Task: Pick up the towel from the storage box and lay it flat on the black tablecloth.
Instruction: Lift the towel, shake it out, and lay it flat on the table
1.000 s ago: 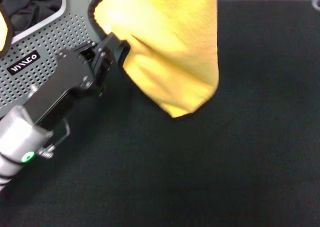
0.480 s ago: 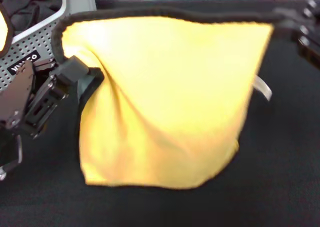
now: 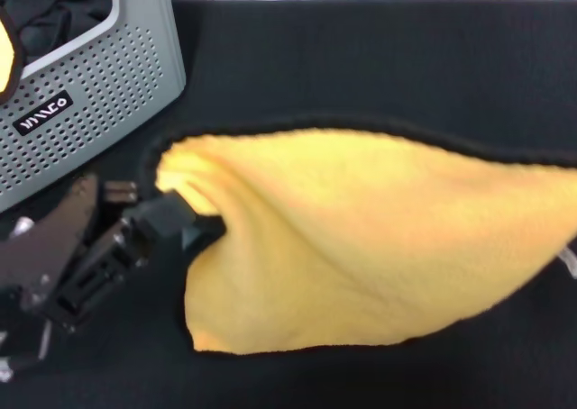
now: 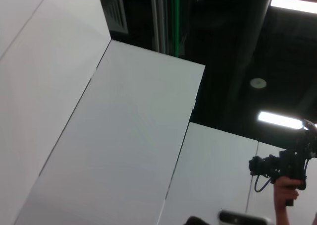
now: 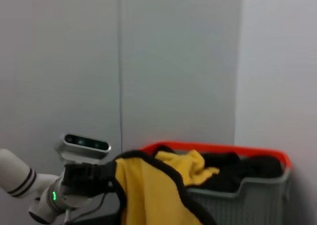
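We see the towel (image 3: 361,247) spread yellow side up over the black tablecloth (image 3: 361,58), its right end cut off at the picture's edge, so we cannot see the right gripper or tell how its jaws stand. The left gripper (image 3: 167,215) has its jaws clamped on the towel's left corner. The storage box (image 3: 90,112) stands at far left, dark cloth (image 3: 54,13) inside.

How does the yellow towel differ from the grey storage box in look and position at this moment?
The towel is soft yellow-orange plush with black trim; the storage box is rigid light grey plastic with perforated walls and a black label. The towel is spread out, one corner gripped by the left gripper; the storage box stands free, untouched. Both are over the black tablecloth.
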Controlling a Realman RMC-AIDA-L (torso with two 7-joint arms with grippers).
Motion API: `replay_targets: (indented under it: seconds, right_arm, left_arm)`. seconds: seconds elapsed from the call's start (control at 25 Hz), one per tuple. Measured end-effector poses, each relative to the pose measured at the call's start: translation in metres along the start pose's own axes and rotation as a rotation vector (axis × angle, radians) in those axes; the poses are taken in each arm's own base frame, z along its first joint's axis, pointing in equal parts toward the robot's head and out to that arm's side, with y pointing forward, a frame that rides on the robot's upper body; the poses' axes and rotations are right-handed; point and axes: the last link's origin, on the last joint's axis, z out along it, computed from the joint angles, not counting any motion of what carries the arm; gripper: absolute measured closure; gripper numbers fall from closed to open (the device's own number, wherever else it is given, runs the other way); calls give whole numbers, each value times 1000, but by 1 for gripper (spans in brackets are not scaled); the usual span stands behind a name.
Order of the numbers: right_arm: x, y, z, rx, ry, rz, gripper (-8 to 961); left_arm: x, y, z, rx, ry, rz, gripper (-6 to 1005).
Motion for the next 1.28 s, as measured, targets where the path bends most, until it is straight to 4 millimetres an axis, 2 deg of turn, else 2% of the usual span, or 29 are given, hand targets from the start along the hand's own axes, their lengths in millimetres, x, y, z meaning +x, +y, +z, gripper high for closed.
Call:
replay_targets:
  seconds: [0.12,0.24,0.4,0.56,0.76,0.84,1.0,1.28]
  right_arm:
    - [17,4,-9,-3,-6,57,938]
    - [25,-1,-17,25,-66,72,938]
    - [40,-18,-17,50,-106,70,938]
    - [68,-46,-1,48,-111,114,938]
    - [103,-78,22,96,-107,155,938]
    - [117,-91,38,111,-101,177,938]
    - [138,-111,71,137,-62,198,937]
    - [155,-124,117,170,14,151,937]
  left_arm:
    - [-9,4,3,2,3,-31,986]
    - [-13,5,5,14,27,-27,985]
    - [-13,-12,12,51,57,-13,985]
    - [-24,-38,21,136,14,-17,986]
    - [-49,-69,32,299,-104,40,985]
    - [-54,-79,34,360,-129,74,985]
    - [-60,-92,33,464,-148,134,986]
    - [-56,-98,20,569,-138,273,986]
